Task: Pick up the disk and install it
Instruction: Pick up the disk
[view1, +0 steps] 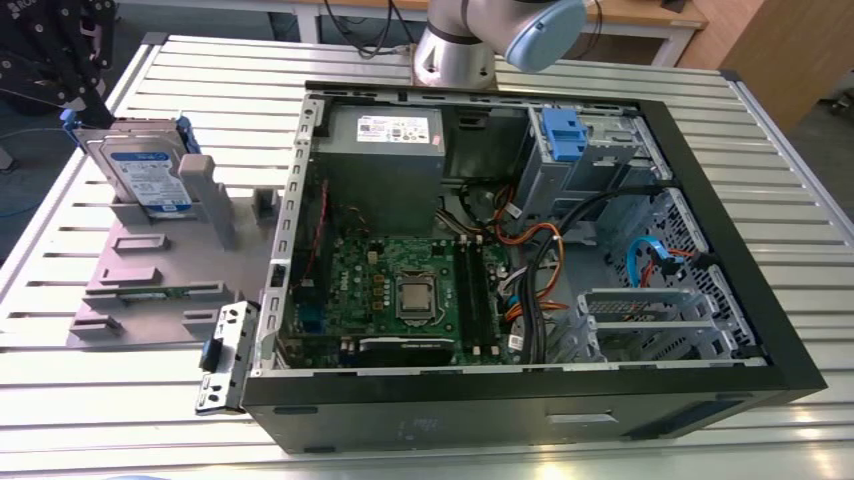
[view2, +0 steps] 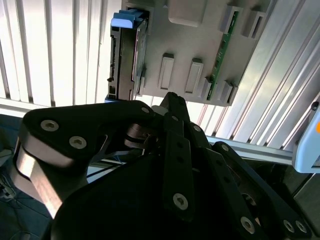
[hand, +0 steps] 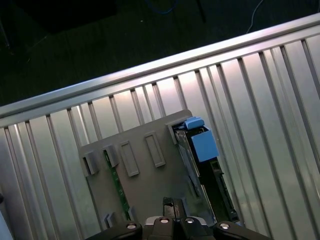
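Note:
The disk stands on edge in a slot of a grey holder plate at the exterior view's left, beside the open computer case. It is silver with a blue-and-white label and blue rails. In both wrist views I look down on it edge-on: the disk and the disk show a blue rail end on top. My gripper hangs above the holder plate, apart from the disk, shut with nothing in it. The gripper also shows over the plate.
The case holds a motherboard, a grey power supply and a drive bay with a blue latch. A green memory stick sits in the holder. My black gripper is at the far corner. The slatted table surrounds everything.

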